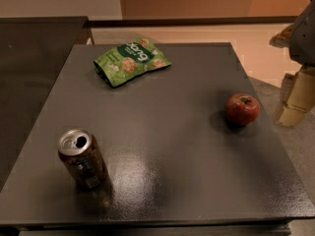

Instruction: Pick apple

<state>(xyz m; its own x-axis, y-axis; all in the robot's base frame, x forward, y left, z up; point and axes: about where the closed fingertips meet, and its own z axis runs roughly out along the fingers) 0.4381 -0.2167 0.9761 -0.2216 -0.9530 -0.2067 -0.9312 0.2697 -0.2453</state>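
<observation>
The apple (242, 108) is small, round and red with yellowish patches. It sits upright on the dark grey table (162, 146) near its right edge, stem dimple up. My gripper (297, 100) hangs at the far right of the view, beyond the table's right edge, to the right of the apple and apart from it. It holds nothing that I can see. The arm (305, 33) above it is cut off by the frame edge.
A brown soda can (81, 158) stands opened at the table's front left. A green snack bag (131, 60) lies at the back centre. A second dark surface (34, 68) adjoins on the left. The floor lies to the right.
</observation>
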